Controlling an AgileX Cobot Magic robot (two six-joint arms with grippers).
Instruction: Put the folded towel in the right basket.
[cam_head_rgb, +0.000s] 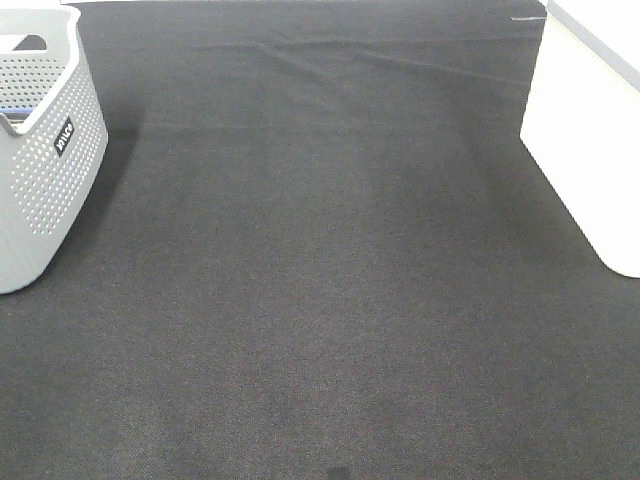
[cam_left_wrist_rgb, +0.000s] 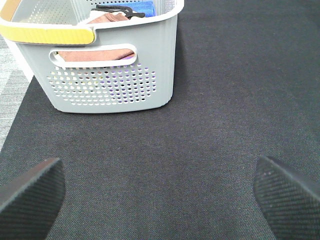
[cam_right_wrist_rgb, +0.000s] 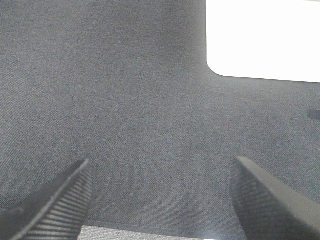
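Left gripper (cam_left_wrist_rgb: 159, 197) spread, empty | right gripper (cam_right_wrist_rgb: 160, 200) spread, empty | towels (cam_left_wrist_rgb: 95, 54) in grey basket (cam_head_rgb: 45, 190), frame left, ahead of left gripper | white basket (cam_head_rgb: 590, 150) frame right | left arm nearer

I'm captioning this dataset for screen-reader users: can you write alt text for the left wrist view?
A grey perforated basket with a yellow-padded rim stands on a dark fabric surface, holding folded towels in reddish-brown and blue. The left gripper is open, its two black ribbed fingertips apart above bare fabric, holding nothing.
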